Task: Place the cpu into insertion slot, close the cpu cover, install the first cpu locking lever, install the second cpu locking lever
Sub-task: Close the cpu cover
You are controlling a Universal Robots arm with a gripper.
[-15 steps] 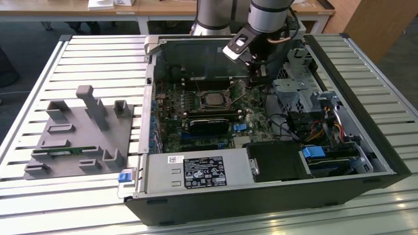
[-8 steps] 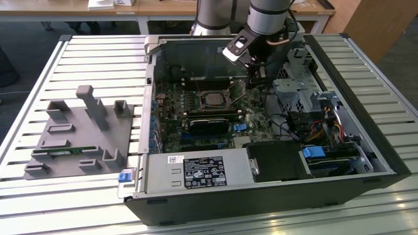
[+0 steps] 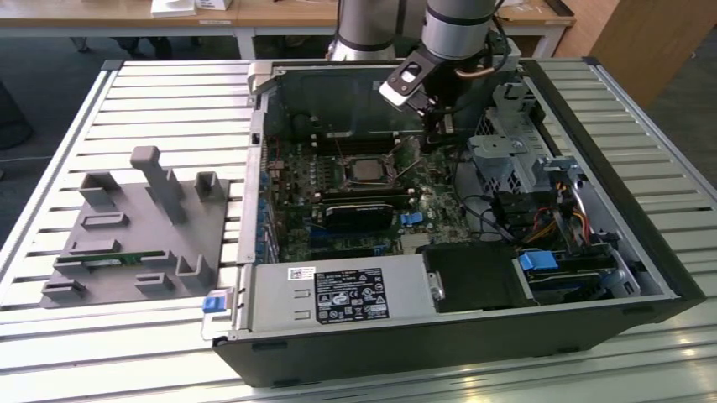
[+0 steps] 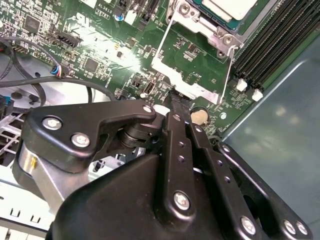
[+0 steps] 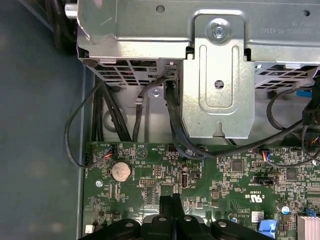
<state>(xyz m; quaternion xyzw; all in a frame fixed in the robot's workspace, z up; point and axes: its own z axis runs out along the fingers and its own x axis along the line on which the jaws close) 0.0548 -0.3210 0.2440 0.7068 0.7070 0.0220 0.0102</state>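
In the exterior view the cpu (image 3: 364,171), a square chip with a dull silvery top, lies in the socket in the middle of the motherboard inside the open computer case. Its corner also appears in the second wrist view as cpu (image 4: 227,7). The cpu cover (image 4: 167,67), a thin silvery frame, is swung open away from the socket, and green board shows through its opening. My gripper (image 3: 437,133) hangs just beyond the socket toward the exterior view's right. Its black fingers are shut together, with the tips (image 4: 176,100) (image 5: 172,199) at the cover's outer edge.
A grey fixture block (image 3: 134,227) sits on the slatted table at the exterior view's left. In the case are the power supply (image 3: 336,294), a metal drive cage (image 3: 505,159) (image 5: 215,85) with black cables (image 5: 175,130), a coin battery (image 5: 120,171) and memory slots (image 4: 270,45).
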